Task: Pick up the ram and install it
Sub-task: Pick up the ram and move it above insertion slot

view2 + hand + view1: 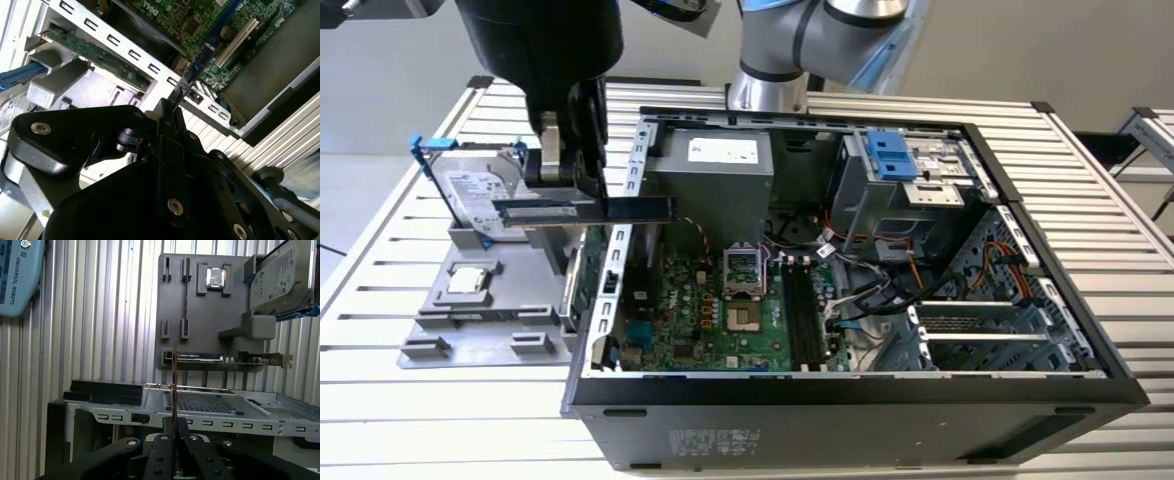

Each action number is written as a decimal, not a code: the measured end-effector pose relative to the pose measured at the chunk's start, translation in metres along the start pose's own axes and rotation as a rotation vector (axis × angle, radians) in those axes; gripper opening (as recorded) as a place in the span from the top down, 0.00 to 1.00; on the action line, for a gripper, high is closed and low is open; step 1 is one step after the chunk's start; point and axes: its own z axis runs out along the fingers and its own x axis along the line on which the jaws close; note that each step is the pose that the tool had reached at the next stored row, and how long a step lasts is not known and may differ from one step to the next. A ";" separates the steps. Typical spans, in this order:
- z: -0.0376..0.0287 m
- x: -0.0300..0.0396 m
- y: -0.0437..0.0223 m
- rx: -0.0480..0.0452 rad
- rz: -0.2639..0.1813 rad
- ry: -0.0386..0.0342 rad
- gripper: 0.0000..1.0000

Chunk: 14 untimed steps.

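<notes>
The ram (616, 209) is a long dark-blue stick held level and on edge, above the gap between the grey parts holder (480, 310) and the open computer case's side wall (620, 250). My gripper (571, 188) is shut on it from above, near its middle. Both wrist views show the ram edge-on, as a thin blue strip (200, 55) and a thin line (174, 380) running out from between the black fingers (165, 117) (163, 442). Inside the case, the motherboard (707, 310) lies flat with black memory slots (803, 315).
On the grey holder stand a silver hard drive in a blue frame (470, 190), a small square chip (471, 281) and a green expansion card (578, 275) next to the case. The arm's base (781, 60) rises behind the case. Cables and drive bays (907, 170) crowd the case's far side.
</notes>
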 end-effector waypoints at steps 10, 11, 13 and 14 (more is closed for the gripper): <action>-0.0005 0.0007 -0.0137 -0.0001 0.000 0.0001 1.00; -0.0005 0.0008 -0.0148 0.0000 0.000 0.0000 1.00; -0.0006 0.0009 -0.0174 0.0000 0.000 0.0001 1.00; -0.0007 0.0009 -0.0185 0.0000 0.000 0.0000 1.00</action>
